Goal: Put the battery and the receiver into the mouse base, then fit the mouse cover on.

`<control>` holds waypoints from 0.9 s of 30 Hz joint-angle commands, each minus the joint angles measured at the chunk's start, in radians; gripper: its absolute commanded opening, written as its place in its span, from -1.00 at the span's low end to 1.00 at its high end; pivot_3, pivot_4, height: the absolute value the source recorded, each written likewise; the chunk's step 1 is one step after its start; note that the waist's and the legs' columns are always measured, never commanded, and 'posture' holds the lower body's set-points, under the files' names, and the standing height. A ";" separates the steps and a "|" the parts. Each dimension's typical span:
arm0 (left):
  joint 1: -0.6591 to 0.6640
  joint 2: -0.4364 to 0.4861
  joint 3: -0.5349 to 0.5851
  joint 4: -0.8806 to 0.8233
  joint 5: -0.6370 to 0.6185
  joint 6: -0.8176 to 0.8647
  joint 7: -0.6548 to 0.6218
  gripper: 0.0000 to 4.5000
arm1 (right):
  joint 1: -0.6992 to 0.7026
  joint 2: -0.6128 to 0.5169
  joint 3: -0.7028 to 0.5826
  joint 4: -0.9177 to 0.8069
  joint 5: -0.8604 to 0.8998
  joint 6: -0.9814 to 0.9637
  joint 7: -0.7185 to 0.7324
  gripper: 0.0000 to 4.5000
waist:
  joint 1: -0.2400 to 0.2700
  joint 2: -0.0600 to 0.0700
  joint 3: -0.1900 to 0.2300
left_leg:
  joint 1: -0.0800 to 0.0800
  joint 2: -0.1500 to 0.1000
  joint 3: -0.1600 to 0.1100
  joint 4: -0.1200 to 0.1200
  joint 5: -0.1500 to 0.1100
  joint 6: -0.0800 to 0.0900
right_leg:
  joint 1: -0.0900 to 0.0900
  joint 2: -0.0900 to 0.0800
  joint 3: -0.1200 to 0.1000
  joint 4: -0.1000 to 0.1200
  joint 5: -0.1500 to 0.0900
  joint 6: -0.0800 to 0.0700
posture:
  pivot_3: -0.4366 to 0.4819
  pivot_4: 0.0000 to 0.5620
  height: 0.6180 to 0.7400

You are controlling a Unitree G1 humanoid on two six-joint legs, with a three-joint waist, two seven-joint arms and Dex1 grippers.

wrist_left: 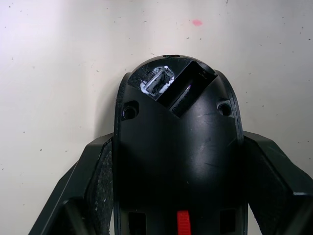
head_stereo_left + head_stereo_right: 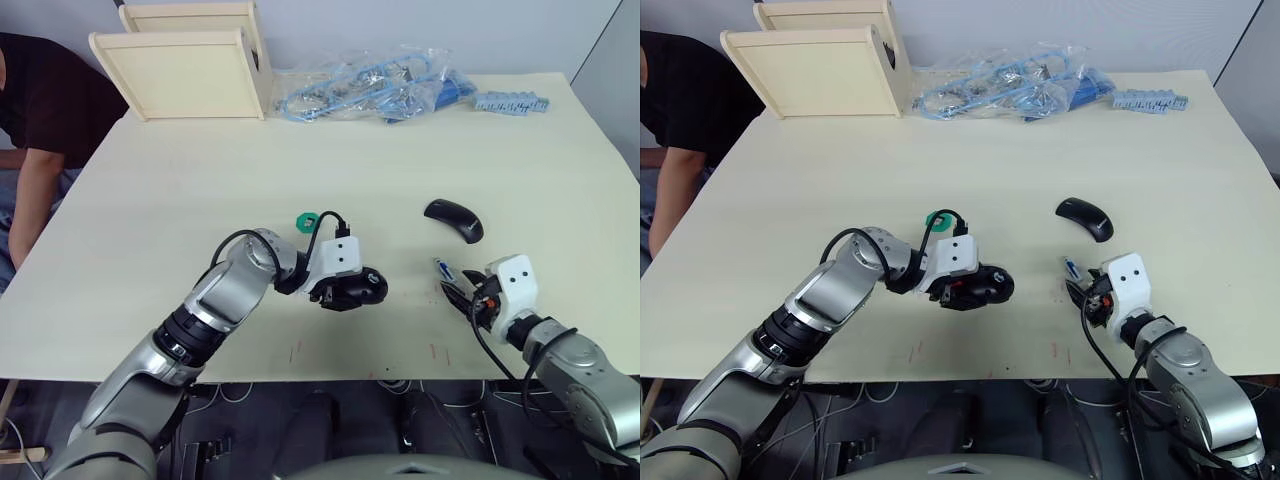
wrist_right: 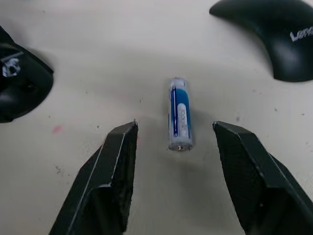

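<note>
My left gripper [image 2: 338, 291] is shut on the black mouse base [image 2: 366, 285], which rests on the table in front of me. In the left wrist view the mouse base [image 1: 178, 161] sits between both fingers [image 1: 95, 186], showing a red patch and, at its far end, an empty recess beside a whitish mark. The blue battery [image 3: 179, 114] lies flat on the table. My right gripper [image 3: 174, 128] is open, one finger on each side of the battery's near end, not touching it. The glossy mouse cover [image 2: 454, 219] lies just beyond the battery [image 2: 443, 269].
A green scalloped disc [image 2: 307, 220] lies just behind my left gripper. Wooden boxes [image 2: 190, 65] stand at the far left. A plastic bag of blue parts [image 2: 370, 90] and a blue strip [image 2: 510, 102] lie at the far edge. A person [image 2: 30, 110] sits at the left.
</note>
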 commanded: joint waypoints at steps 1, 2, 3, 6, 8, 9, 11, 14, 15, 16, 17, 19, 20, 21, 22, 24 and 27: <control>0.016 -0.008 -0.025 0.002 0.020 0.014 0.013 0.33 | -0.021 0.019 0.000 -0.007 -0.021 0.007 -0.017 0.09 | 0.000 0.000 0.000 | 0.000 0.000 0.000 0.000 0.000 0.000 | 0.000 0.000 0.000 0.000 0.000 0.000 | -0.05 -0.47 1.00; 0.016 -0.009 -0.025 0.002 0.020 0.015 0.014 0.33 | -0.025 0.021 0.002 -0.003 -0.029 0.007 -0.015 0.09 | 0.000 0.000 0.000 | 0.000 0.000 0.000 0.000 0.000 0.000 | 0.000 0.000 0.000 0.000 0.000 0.000 | -0.05 -0.47 1.00; 0.016 -0.010 -0.025 0.002 0.020 0.015 0.015 0.33 | -0.029 0.023 0.004 0.001 -0.036 0.006 -0.015 0.09 | 0.000 0.000 0.000 | 0.000 0.000 0.000 0.000 0.000 0.000 | 0.000 0.000 0.000 0.000 0.000 0.000 | -0.05 -0.47 1.00; 0.018 -0.011 -0.024 0.001 0.020 0.015 0.016 0.33 | -0.039 0.029 0.013 0.018 -0.055 0.002 -0.013 0.09 | 0.001 0.000 0.000 | 0.000 0.000 0.000 0.000 0.000 0.000 | 0.000 0.000 0.000 0.000 0.000 0.000 | -0.05 -0.47 1.00; 0.018 -0.013 -0.024 0.000 0.021 0.016 0.018 0.33 | -0.041 0.031 0.020 0.031 -0.068 -0.002 -0.007 0.09 | 0.000 0.000 0.000 | 0.000 0.000 0.000 0.000 0.000 0.000 | 0.000 0.000 0.000 0.000 0.000 0.000 | -0.05 -0.47 1.00; 0.018 -0.013 -0.023 0.000 0.021 0.016 0.019 0.33 | -0.042 0.034 0.023 0.037 -0.075 -0.004 -0.007 0.09 | 0.000 0.000 0.000 | 0.000 0.000 0.000 0.000 0.000 0.000 | 0.000 0.000 0.000 0.000 0.000 0.000 | -0.05 -0.47 1.00; 0.018 -0.015 -0.023 0.000 0.022 0.018 0.020 0.33 | -0.044 0.042 0.026 0.046 -0.084 -0.008 -0.007 0.09 | 0.000 0.000 0.000 | 0.000 0.000 0.000 0.000 0.000 0.000 | 0.000 0.000 0.000 0.000 0.000 0.000 | -0.05 -0.47 1.00; 0.019 -0.016 -0.023 -0.003 0.021 0.021 0.021 0.33 | -0.049 0.053 0.035 0.057 -0.096 -0.013 -0.006 -0.28 | 0.000 0.000 0.000 | 0.000 0.000 0.000 0.000 0.000 0.000 | 0.000 0.000 0.000 0.000 0.000 0.000 | -0.05 -0.47 1.00; 0.019 -0.016 -0.023 -0.004 0.020 0.022 0.021 0.33 | -0.049 0.054 0.036 0.058 -0.101 -0.017 -0.004 -0.34 | 0.000 0.000 0.000 | 0.000 0.000 0.000 0.000 0.000 0.000 | 0.000 0.000 0.000 0.000 0.000 0.000 | -0.05 -0.47 1.00; 0.020 -0.016 -0.022 -0.005 0.020 0.022 0.021 0.33 | -0.050 0.055 0.035 0.058 -0.105 -0.019 -0.002 -0.57 | 0.000 0.000 0.000 | 0.000 0.000 0.000 0.000 0.000 0.000 | 0.000 0.000 0.000 0.000 0.000 0.000 | -0.05 -0.47 1.00; 0.021 -0.015 -0.021 -0.005 0.020 0.022 0.020 0.33 | -0.050 0.054 0.032 0.054 -0.106 -0.017 0.001 -0.83 | 0.000 0.000 0.000 | 0.000 0.000 0.000 0.000 0.000 0.000 | 0.000 0.000 -0.001 0.000 0.000 0.000 | -0.05 -0.47 1.00; 0.020 -0.016 -0.021 -0.001 0.020 0.019 0.020 0.33 | -0.051 0.049 0.025 0.045 -0.105 -0.014 0.010 -0.96 | 0.000 0.000 0.000 | 0.000 0.000 0.000 0.000 0.000 0.000 | 0.000 0.000 0.000 0.000 0.000 0.000 | -0.05 -0.47 1.00; 0.020 -0.017 -0.021 0.000 0.020 0.018 0.020 0.33 | -0.050 0.044 0.022 0.039 -0.103 -0.011 0.018 -0.96 | 0.000 0.000 0.000 | 0.000 0.000 0.000 0.000 0.000 0.000 | 0.000 0.000 0.000 0.000 0.000 0.000 | -0.05 -0.47 1.00; 0.020 -0.017 -0.021 0.001 0.019 0.017 0.020 0.33 | -0.048 0.037 0.021 0.030 -0.101 -0.008 0.026 -0.96 | 0.000 0.000 0.000 | 0.000 0.000 0.000 0.000 0.000 0.000 | 0.000 0.000 0.000 0.000 0.000 0.000 | -0.05 -0.47 1.00; 0.020 -0.018 -0.021 0.001 0.019 0.017 0.020 0.33 | -0.045 0.026 0.020 0.018 -0.103 -0.006 0.034 -0.96 | 0.000 0.000 0.000 | 0.000 0.000 0.000 0.000 0.000 0.000 | 0.000 0.000 0.000 0.000 0.000 0.000 | -0.05 -0.47 1.00; 0.020 -0.018 -0.021 0.000 0.019 0.015 0.020 0.33 | -0.042 0.009 0.018 -0.002 -0.099 0.004 0.046 -0.96 | 0.001 0.000 0.000 | 0.000 0.000 0.000 0.000 0.000 0.000 | 0.000 0.000 0.000 0.000 0.000 0.000 | -0.05 -0.47 1.00; 0.018 -0.020 -0.022 0.004 0.020 0.010 0.020 0.33 | -0.040 -0.124 0.052 -0.113 -0.128 0.027 0.123 -0.96 | 0.001 0.002 0.000 | -0.001 -0.001 0.000 0.000 0.000 0.000 | 0.000 -0.001 0.000 0.000 0.000 0.000 | -0.05 -0.47 1.00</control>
